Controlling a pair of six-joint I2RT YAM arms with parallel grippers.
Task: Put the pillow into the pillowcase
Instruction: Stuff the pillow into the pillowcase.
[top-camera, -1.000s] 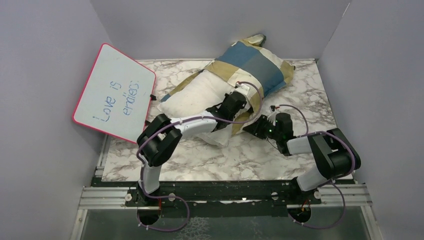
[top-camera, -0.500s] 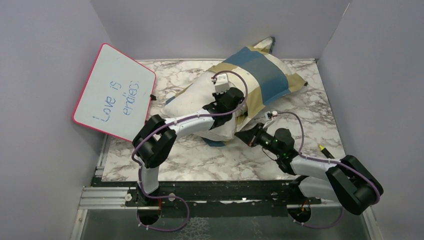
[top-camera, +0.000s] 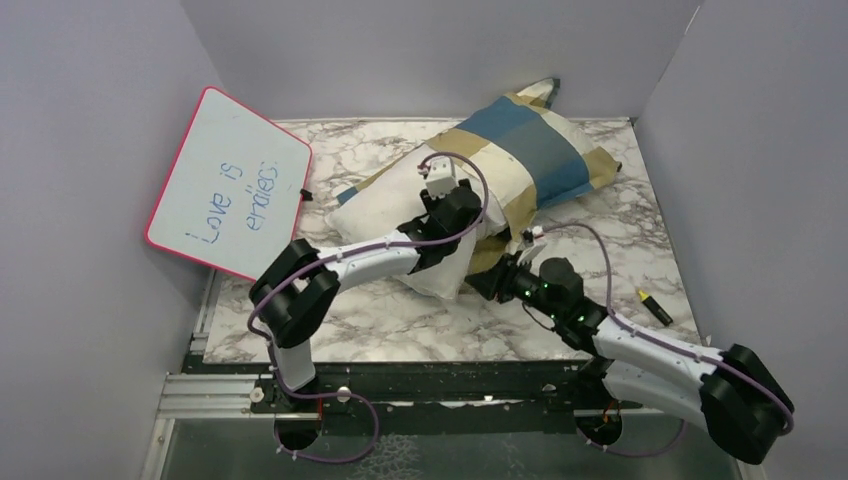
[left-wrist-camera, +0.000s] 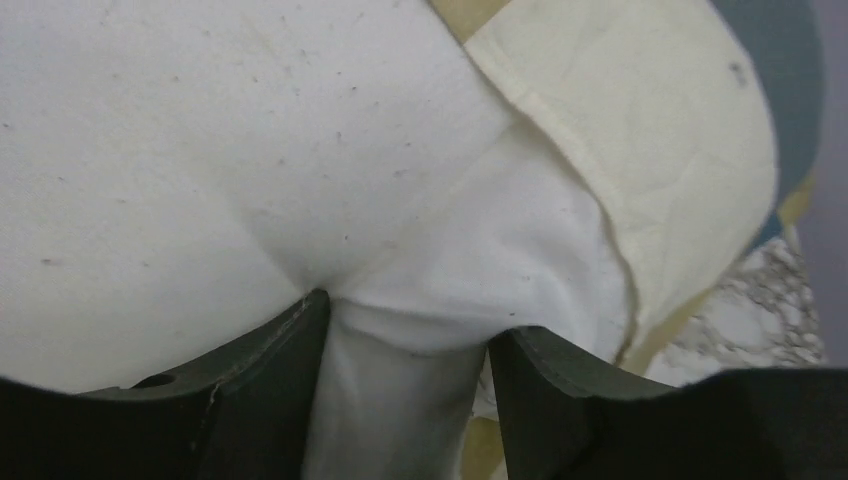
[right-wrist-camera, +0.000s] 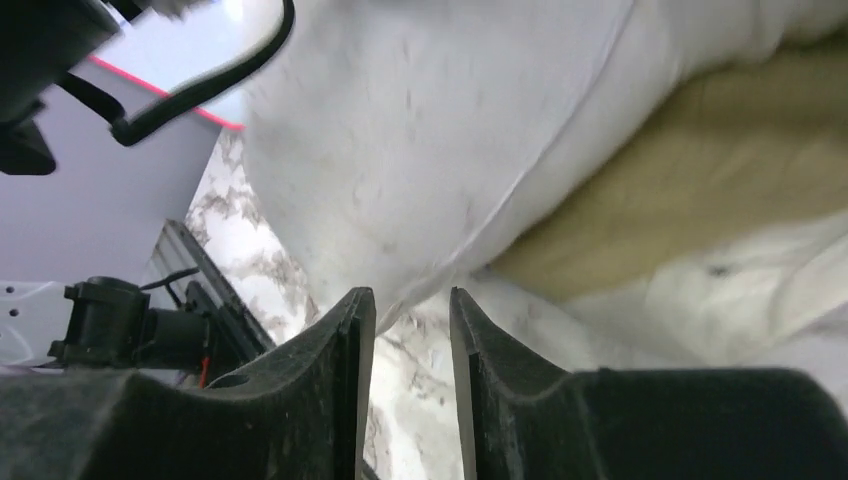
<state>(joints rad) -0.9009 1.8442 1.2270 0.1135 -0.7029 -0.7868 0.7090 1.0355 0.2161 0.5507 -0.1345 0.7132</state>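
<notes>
The white pillow (top-camera: 385, 205) lies on the marble table, its far right end inside the blue, tan and cream checked pillowcase (top-camera: 530, 150). My left gripper (top-camera: 468, 225) presses down on the pillow by the case's mouth. In the left wrist view it (left-wrist-camera: 410, 320) stands open, a bulge of white pillow fabric (left-wrist-camera: 300, 150) between its fingers and the cream hem of the pillowcase (left-wrist-camera: 660, 170) to the right. My right gripper (top-camera: 490, 283) is at the pillow's near corner. Its jaws (right-wrist-camera: 408, 295) are slightly open and empty, with the pillow's edge (right-wrist-camera: 420, 150) just above the tips.
A pink-rimmed whiteboard (top-camera: 230, 185) with writing leans at the left wall. A yellow-and-black marker (top-camera: 655, 307) lies on the table near the right edge. Grey walls close in the left, back and right. The tan inside of the case (right-wrist-camera: 690, 190) shows above my right fingers.
The left jaws have spread apart from a tight pinch. The pillow and case shifted right. My right arm rose; its gripper shut, then opened a little.
</notes>
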